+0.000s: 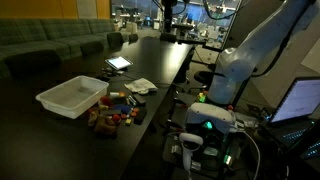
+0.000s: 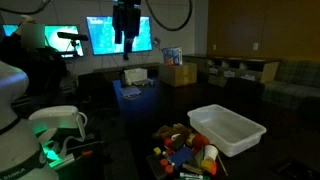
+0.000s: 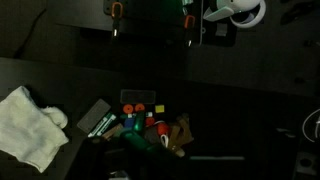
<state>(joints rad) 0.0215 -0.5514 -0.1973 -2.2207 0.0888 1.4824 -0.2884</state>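
Big to small: the long dark table (image 1: 150, 55) shows its far end in the light. Only the exterior views show the white rectangular plastic bin (image 2: 246, 140); the wrist view misses it. Near the bin lies a crumpled white cloth (image 3: 30, 125), its left edge cropped in the wrist view. Just beside the bin sits a heap of small colourful toys (image 3: 150, 125), some single pieces clear enough to tell. The gripper (image 3: 150, 28) hangs well above the heap, jaws apart, holding nothing. In the wrist view only its fingertips (image 3: 116, 12) show; the body is cropped.
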